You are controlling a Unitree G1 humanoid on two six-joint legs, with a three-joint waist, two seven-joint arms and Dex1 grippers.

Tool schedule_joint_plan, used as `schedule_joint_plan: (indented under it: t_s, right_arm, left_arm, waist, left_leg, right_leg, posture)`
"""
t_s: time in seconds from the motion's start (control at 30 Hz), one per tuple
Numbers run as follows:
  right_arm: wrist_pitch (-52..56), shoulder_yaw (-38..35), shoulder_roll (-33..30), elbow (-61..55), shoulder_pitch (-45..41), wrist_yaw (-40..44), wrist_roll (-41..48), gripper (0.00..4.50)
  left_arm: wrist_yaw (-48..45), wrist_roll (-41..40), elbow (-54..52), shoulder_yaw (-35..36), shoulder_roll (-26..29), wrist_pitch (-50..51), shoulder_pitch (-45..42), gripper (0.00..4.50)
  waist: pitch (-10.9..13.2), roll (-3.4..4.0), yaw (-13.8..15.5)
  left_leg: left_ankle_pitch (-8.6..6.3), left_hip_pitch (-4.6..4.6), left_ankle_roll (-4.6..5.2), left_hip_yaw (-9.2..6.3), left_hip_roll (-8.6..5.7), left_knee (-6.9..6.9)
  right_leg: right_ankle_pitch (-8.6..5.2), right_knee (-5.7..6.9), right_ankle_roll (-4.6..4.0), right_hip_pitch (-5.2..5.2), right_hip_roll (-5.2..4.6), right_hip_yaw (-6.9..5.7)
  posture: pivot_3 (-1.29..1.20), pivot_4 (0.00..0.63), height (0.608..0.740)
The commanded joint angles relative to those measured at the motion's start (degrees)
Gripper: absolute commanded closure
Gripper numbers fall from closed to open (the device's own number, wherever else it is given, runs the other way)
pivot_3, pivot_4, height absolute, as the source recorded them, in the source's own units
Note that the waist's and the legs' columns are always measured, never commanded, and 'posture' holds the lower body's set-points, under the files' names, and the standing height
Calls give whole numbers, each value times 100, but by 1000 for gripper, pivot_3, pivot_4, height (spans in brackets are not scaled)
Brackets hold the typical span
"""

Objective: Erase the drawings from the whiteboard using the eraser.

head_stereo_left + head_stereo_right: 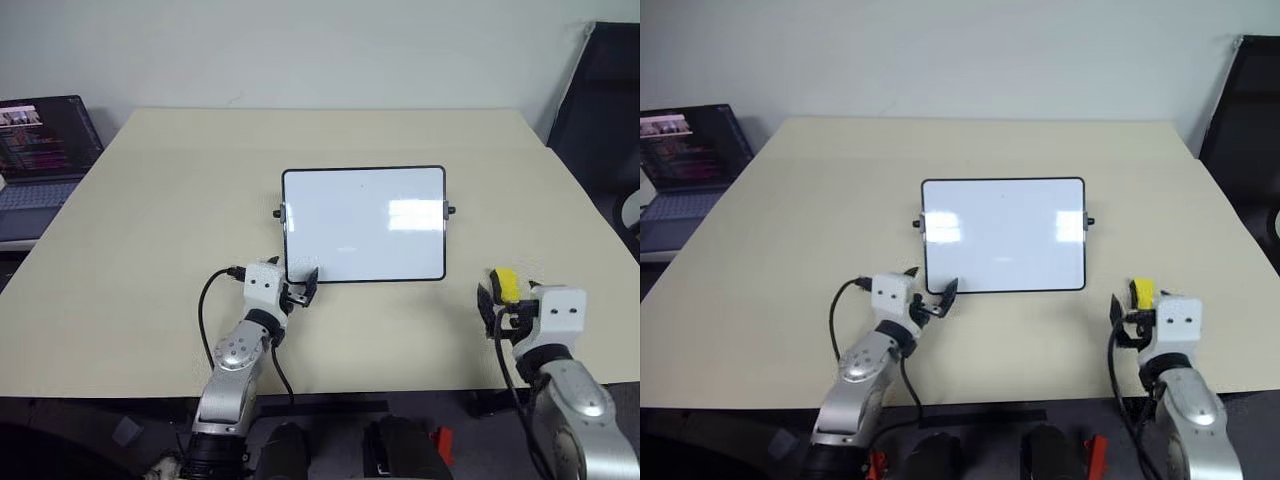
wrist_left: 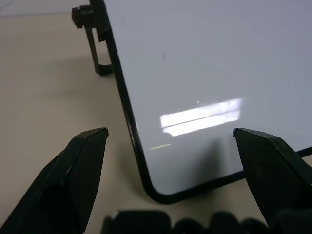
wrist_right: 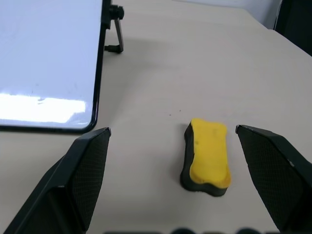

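- Beige table (image 1: pixel 150 250) carries the whiteboard (image 1: pixel 364 223), propped on its stand for access.
- I see the eraser (image 3: pixel 206 155) lying flat between my right gripper (image 3: pixel 190 146) fingers, spread apart.
- Left gripper (image 2: pixel 168 141), also apart, straddles the board's corner.

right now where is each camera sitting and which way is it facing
Left and right eye views: on the head, looking forward and down over the table, whiteboard and both arms.
Left wrist view: looking along the open left gripper at the whiteboard's near corner.
Right wrist view: looking along the open right gripper at the eraser lying on the table.
Both wrist views share the whiteboard.
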Motion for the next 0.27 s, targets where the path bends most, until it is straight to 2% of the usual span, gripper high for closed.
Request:
schedule_joint_plan:
  t_s: [0.03,0.27]
  right_arm:
    - [-266,-138,107,-174,169,-88,9,31]
    - [-150,18,402,-339,462,-373,-107,31]
  left_arm:
    - [281,130,-482,8,-75,-89,134,0]
    - [405,289,-754,-168,-41,-61,339,0]
  waist:
    - [1,-1,0]
    - [0,-1,15]
  left_leg:
    - [0,-2,-1,1,0,0]
    - [-1,-8,-1,-7,1,-4]
  right_leg:
    - [0,-2,1,0,-3,1]
    - [-1,-5,-1,-2,-6,3]
  posture:
    - [0,150,740]
    - [0,150,740]
